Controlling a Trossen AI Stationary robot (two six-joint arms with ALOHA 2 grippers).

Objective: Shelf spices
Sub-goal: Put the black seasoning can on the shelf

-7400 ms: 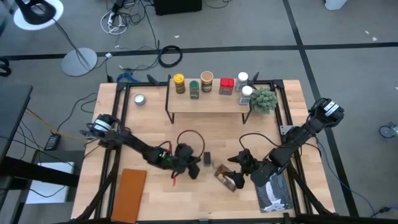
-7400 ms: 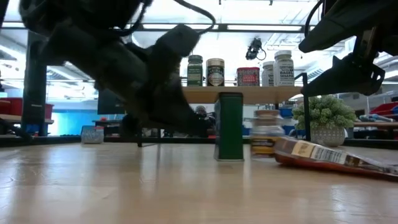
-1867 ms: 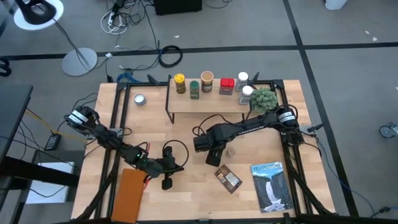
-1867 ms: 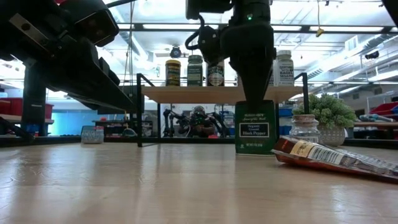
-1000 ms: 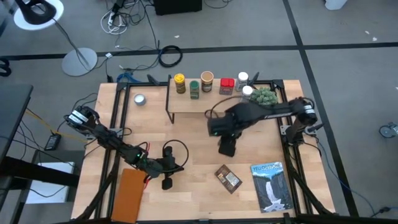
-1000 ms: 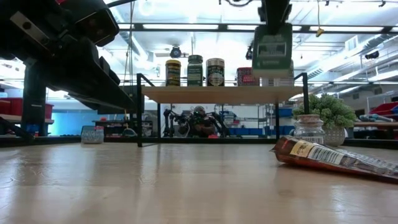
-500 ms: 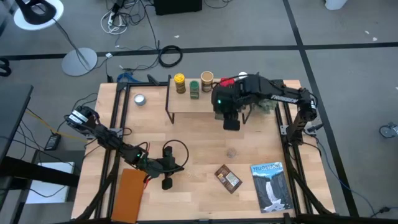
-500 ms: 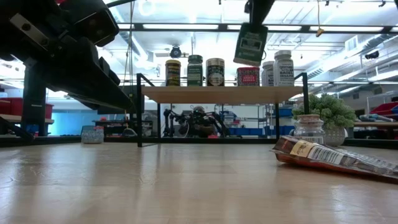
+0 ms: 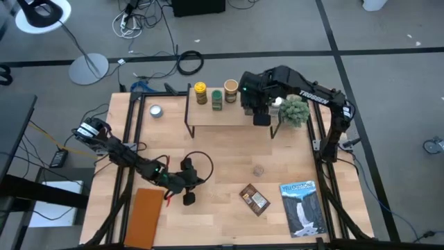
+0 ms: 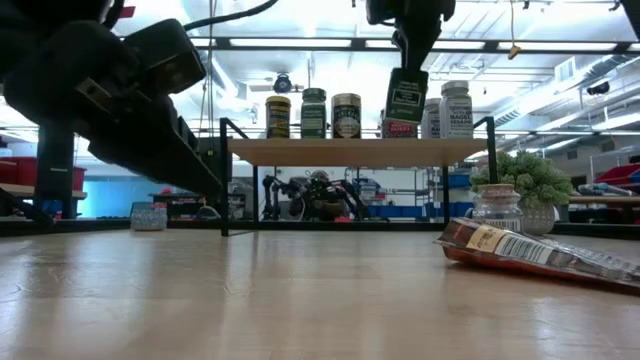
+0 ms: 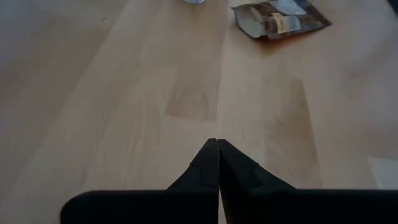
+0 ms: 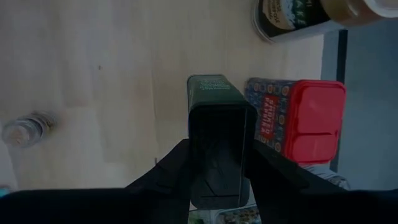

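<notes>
We see the desk (image 9: 215, 167), a light wooden top framed by black rails. At its far side stands the shelf (image 9: 225, 111), a pale plank on thin black legs, and along the plank's back edge the spices are lined up: a yellow-topped jar (image 9: 200, 92), a green-topped jar (image 9: 216, 99) and a tan-topped jar (image 9: 230, 89), with a red-lidded tin (image 12: 298, 118) beside the one being carried. A small potted plant (image 9: 294, 111) sits at the shelf's right end.

The right pincer (image 9: 259, 111) hangs over the right part of the shelf, clamped on a dark green tin (image 10: 406, 97); in the low view the tin is tilted and clear above the plank, just in front of the red-lidded tin.

The left pincer (image 9: 187, 197) is low over the near left part of the desk, its fingers (image 11: 205, 171) pressed together with nothing between them. Near it lies a flat brown board (image 9: 146, 216).

At the near right lie a blue-and-white book (image 9: 302, 207), a flat brown packet (image 9: 254, 199) and, well apart from the shelf, a small clear jar (image 9: 258, 169). A small round silver tin (image 9: 155, 110) rests at the far left.
</notes>
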